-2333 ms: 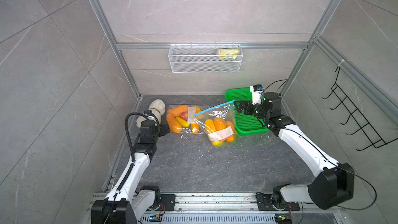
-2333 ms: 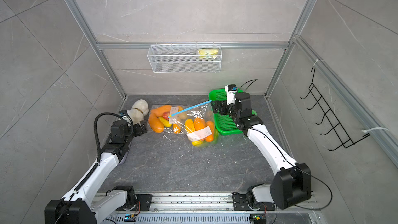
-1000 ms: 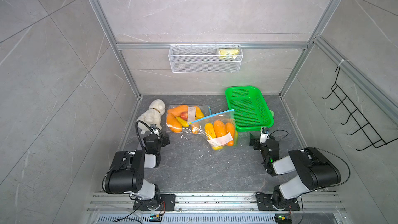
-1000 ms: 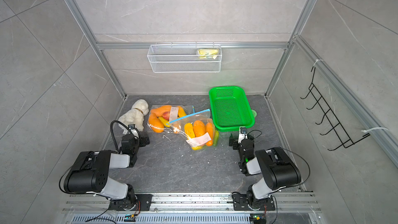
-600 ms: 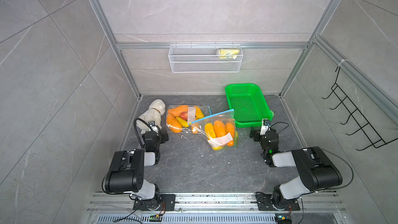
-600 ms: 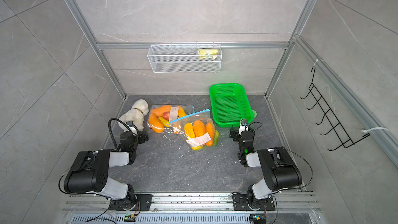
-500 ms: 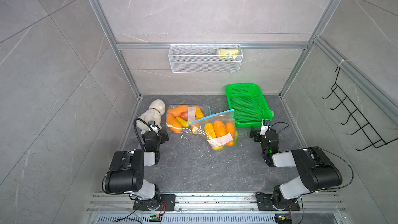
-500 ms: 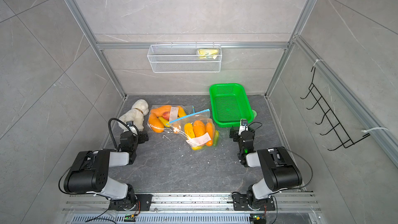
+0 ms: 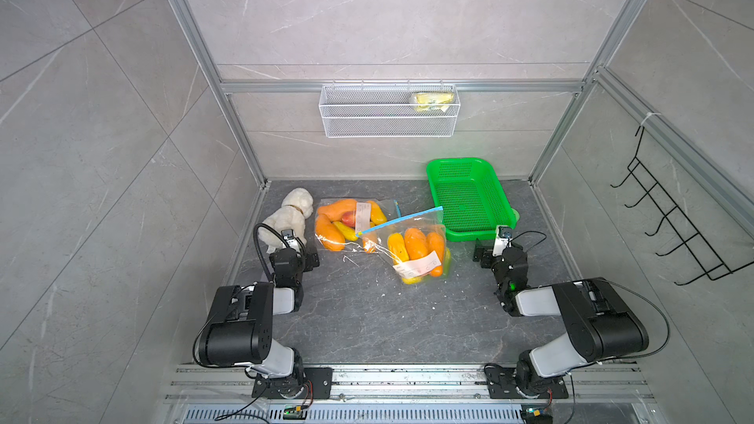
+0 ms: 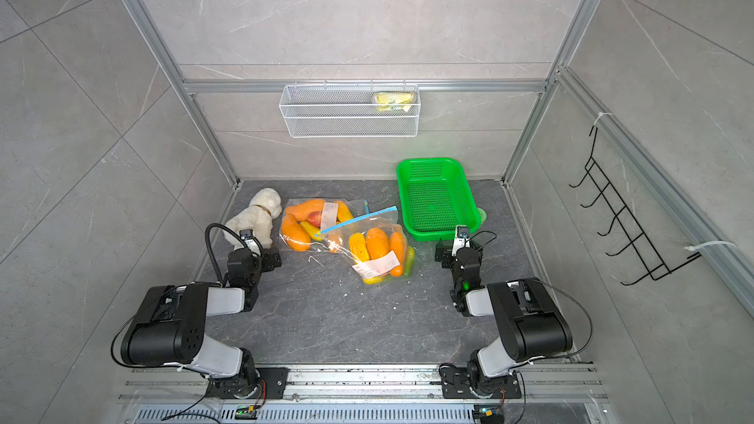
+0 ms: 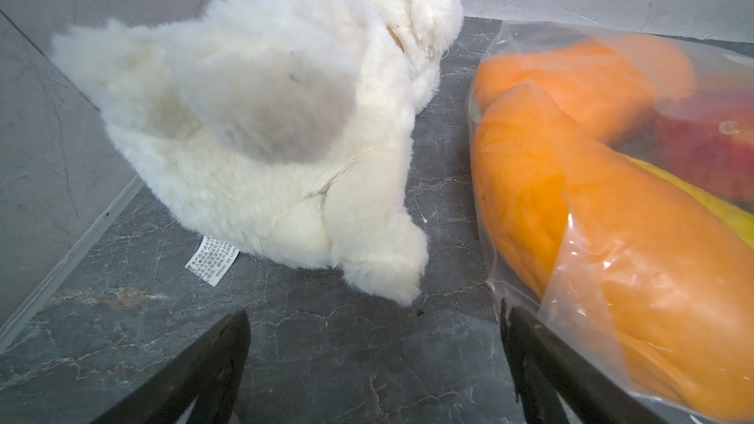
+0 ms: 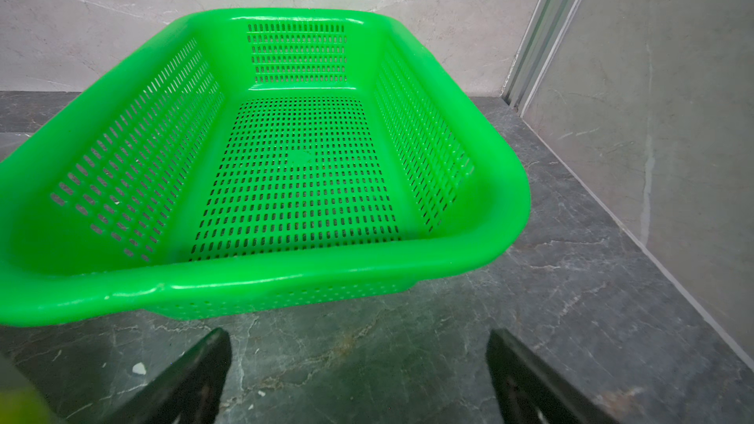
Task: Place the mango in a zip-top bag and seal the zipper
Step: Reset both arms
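Resting low over the dark stone table (image 9: pixel 367 320), both arms are folded back toward the near rail. The left gripper (image 11: pixel 373 316) stands wide apart with nothing between its jaws; it faces the white plush dog (image 9: pixel 289 216) at the far left. In the left wrist view its right finger (image 11: pixel 530 344) lies at the edge of a clear bag (image 9: pixel 347 222); whether they touch I cannot tell. That bag lies just right of the dog and holds orange, yellow and red mangoes (image 9: pixel 328 228).

The right gripper (image 12: pixel 358 334) is likewise released and carries nothing, sitting just near of the green basket (image 9: pixel 457 161) at the far right.

Between the two grippers, in the middle of the table, lies a second zip-top bag (image 9: pixel 424 271) with orange and yellow mangoes (image 9: pixel 415 243) inside and a white label on its near side. Its blue zipper strip (image 9: pixel 402 220) runs in a straight line along its far edge, overlapping the first bag. Whether the zipper is pressed shut along its whole length cannot be told.

A white wire basket (image 9: pixel 387 128) hangs on the far wall with a yellow packet (image 9: pixel 432 99) inside.
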Robot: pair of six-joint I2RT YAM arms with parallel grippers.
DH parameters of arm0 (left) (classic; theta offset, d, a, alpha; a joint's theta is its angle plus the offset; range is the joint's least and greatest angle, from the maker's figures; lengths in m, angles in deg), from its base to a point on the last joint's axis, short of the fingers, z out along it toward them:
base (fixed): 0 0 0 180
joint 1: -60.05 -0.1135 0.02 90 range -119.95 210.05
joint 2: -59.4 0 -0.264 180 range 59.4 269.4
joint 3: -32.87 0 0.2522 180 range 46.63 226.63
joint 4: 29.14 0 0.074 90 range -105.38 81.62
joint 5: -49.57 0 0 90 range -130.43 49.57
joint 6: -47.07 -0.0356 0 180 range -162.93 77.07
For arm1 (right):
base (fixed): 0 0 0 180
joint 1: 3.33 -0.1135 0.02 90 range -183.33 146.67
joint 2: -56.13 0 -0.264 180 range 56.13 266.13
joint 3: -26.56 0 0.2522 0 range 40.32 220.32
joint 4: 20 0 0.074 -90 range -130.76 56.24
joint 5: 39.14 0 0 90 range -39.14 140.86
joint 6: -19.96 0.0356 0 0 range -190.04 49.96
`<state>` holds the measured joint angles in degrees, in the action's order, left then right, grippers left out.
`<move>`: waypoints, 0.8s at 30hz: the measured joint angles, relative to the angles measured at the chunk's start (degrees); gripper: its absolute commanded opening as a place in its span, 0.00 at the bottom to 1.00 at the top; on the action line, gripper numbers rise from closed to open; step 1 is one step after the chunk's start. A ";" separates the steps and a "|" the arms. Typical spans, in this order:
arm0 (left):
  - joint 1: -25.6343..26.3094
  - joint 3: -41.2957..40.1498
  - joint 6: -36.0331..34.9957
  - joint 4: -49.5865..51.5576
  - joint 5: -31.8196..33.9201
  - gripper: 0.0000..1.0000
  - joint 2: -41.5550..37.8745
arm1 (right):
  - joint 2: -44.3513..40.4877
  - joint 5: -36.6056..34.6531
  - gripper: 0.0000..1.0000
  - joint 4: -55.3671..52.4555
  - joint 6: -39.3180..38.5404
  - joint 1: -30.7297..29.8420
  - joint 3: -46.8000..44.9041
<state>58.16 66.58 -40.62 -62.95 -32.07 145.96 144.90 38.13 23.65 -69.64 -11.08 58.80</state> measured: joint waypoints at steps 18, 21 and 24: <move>0.02 0.00 -0.70 4.76 -1.62 1.00 -4.61 | -3.06 -0.63 1.00 1.31 0.02 0.00 -3.28; 0.02 0.74 -0.92 5.01 -2.45 1.00 -6.91 | -4.04 -0.42 1.00 2.71 -0.02 0.02 -4.17; 0.02 0.61 -1.01 0.66 -2.43 1.00 -2.14 | -1.99 0.02 1.00 5.01 -0.02 0.02 -3.98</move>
<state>58.18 67.19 -41.62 -62.30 -34.49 143.82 142.91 38.15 28.65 -69.66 -11.06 54.82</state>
